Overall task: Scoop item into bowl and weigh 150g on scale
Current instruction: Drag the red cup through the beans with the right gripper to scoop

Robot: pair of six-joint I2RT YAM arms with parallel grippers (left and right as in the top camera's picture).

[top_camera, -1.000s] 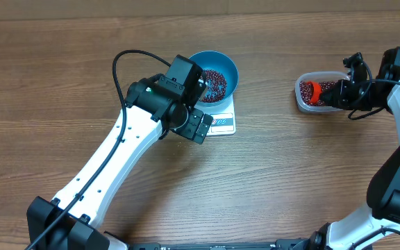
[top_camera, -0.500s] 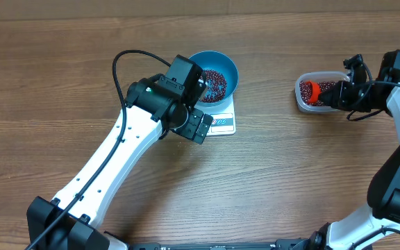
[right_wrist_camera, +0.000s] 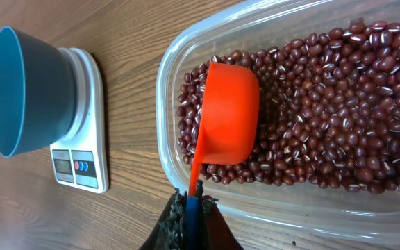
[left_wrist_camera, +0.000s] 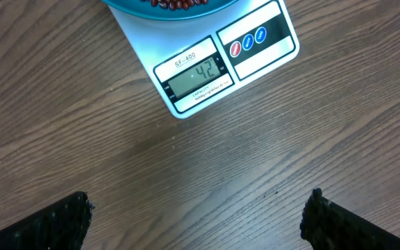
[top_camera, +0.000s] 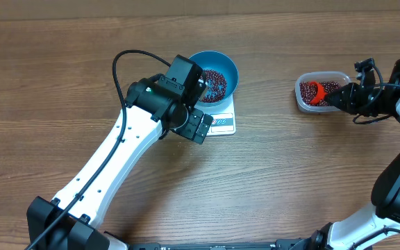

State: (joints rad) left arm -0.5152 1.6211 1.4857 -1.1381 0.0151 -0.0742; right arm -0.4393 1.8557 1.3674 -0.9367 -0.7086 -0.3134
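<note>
Mostly the beans [right_wrist_camera: 339, 90] sat in the clear tub [right_wrist_camera: 164, 90], with a smaller share in the blue bowl [top_camera: 230, 68] on the scale [left_wrist_camera: 221, 66], which read 42, so you were well short. Your right gripper [right_wrist_camera: 189, 207] pinched the orange scoop [right_wrist_camera: 229, 114] by its handle, cup resting on the beans. I'd say you needed to bury the cup, lift it level, and tip slowly near target. Your left gripper [left_wrist_camera: 198, 201] hung wide and empty, just in front of the scale.
</note>
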